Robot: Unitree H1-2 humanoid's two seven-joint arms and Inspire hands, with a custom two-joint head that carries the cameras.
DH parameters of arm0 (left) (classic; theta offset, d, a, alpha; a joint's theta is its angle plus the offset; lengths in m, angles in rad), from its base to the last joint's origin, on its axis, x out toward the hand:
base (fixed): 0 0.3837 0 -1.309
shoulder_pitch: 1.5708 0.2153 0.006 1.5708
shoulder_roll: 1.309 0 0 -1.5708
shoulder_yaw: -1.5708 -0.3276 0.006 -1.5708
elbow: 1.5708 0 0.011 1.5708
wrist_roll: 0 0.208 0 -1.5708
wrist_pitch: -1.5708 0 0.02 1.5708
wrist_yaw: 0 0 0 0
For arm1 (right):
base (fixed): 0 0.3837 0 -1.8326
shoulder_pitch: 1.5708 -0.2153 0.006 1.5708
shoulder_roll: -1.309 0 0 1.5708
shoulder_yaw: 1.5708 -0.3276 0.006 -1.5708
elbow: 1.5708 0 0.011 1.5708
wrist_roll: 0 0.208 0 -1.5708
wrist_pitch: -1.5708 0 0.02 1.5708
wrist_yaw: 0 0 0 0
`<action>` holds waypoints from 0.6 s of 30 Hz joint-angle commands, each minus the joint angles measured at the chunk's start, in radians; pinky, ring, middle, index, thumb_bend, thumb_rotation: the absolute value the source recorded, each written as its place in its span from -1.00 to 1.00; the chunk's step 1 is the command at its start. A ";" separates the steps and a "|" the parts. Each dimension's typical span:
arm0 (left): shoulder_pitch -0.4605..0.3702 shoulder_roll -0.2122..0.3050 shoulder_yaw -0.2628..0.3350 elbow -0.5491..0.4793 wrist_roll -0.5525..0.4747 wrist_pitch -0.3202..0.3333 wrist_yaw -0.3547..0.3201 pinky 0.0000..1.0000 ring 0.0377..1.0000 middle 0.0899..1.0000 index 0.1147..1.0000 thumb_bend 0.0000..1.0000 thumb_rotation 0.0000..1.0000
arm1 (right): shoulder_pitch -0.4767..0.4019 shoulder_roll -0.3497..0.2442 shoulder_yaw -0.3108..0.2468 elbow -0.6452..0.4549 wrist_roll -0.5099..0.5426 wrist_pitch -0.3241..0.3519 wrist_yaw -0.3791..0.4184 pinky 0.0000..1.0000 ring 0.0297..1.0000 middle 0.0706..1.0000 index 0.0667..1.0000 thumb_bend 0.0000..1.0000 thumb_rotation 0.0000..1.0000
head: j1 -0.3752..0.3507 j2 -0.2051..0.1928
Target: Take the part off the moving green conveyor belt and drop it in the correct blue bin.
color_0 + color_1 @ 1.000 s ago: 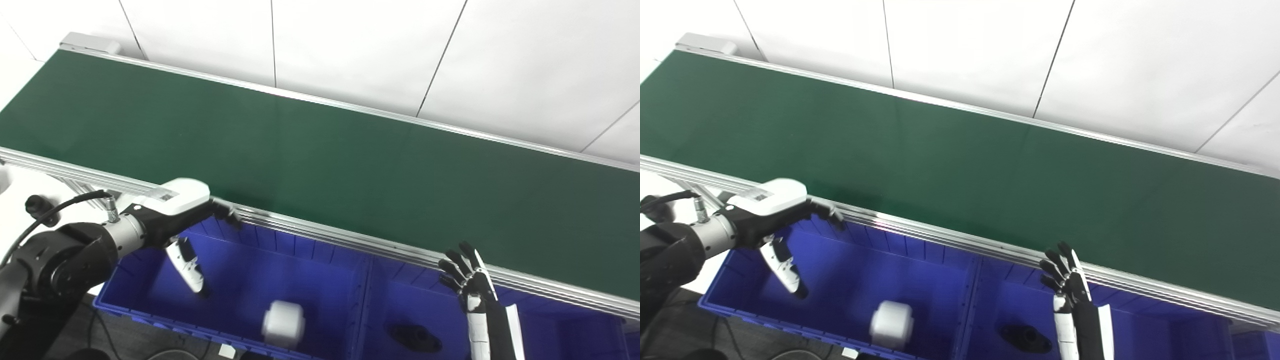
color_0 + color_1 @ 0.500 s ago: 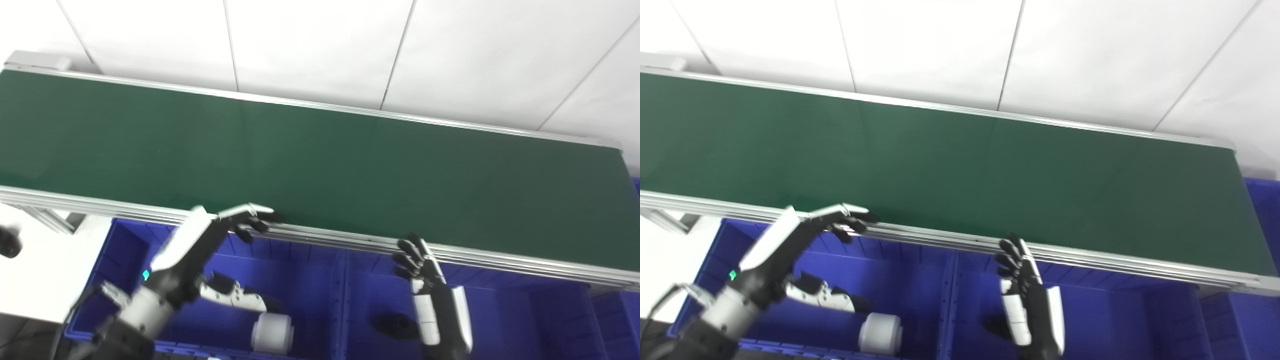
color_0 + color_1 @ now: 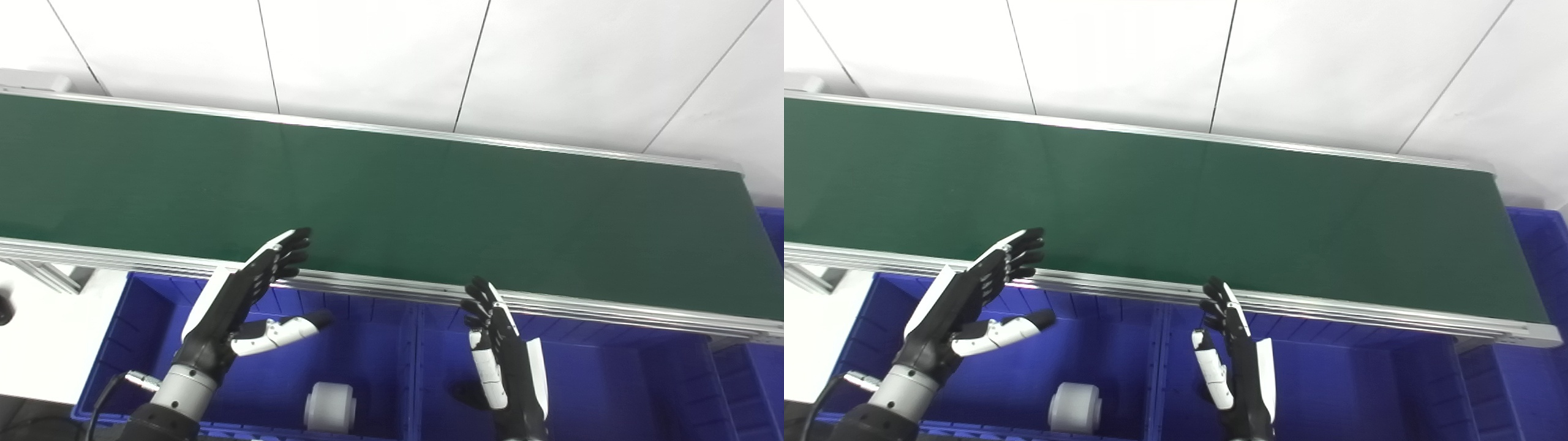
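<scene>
**Spotter:** On the green conveyor belt point(image 3: 392, 196) you have nothing to pick right now: no part shows anywhere along its visible length. The only white part in sight is the cylinder point(image 3: 331, 407) lying on its side on the floor of the left blue bin point(image 3: 147, 318), near that bin's front wall. Its long axis runs roughly left to right across the picture.

**Operator:** So which hand is closer to it?

**Spotter:** Your left hand point(image 3: 245, 300). It hangs above the left bin, fingers point(image 3: 288, 248) spread and reaching up over the belt's near rail point(image 3: 380, 286), thumb point(image 3: 288, 327) stuck out to the side over the bin. It holds nothing. The cylinder lies below it and toward your right, well apart from the fingertips.

**Operator:** And the right?

**Spotter:** Your right hand point(image 3: 1234, 355) stands upright over the right blue bin point(image 3: 612, 380), fingers apart and empty, tips reaching just over the rail. A dark object point(image 3: 462, 392) lies on that bin's floor, mostly hidden behind the hand; I cannot tell what it is.

**Operator:** What does the next move turn on?

**Spotter:** My reading is that the cylinder is already sorted, so you wait for a new part. Both hands sit at the belt's near edge, so whichever side the part travels past decides which hand reaches. I cannot tell the belt's direction.
</scene>
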 commanded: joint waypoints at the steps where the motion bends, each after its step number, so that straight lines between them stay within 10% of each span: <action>1: -0.018 0.023 0.011 0.008 -0.044 -0.023 0.012 0.60 0.71 0.78 0.78 -0.07 0.03 | -0.021 0.096 0.072 0.023 -0.030 -0.055 -0.027 0.56 0.67 0.75 0.79 0.47 1.00 | -0.035 -0.002; 18: -0.085 0.068 0.062 0.180 -0.272 -0.075 -0.001 0.95 0.93 0.94 0.93 -0.20 0.15 | -0.131 0.127 0.083 0.180 -0.074 -0.085 -0.131 0.60 0.68 0.73 0.76 0.52 1.00 | -0.208 -0.044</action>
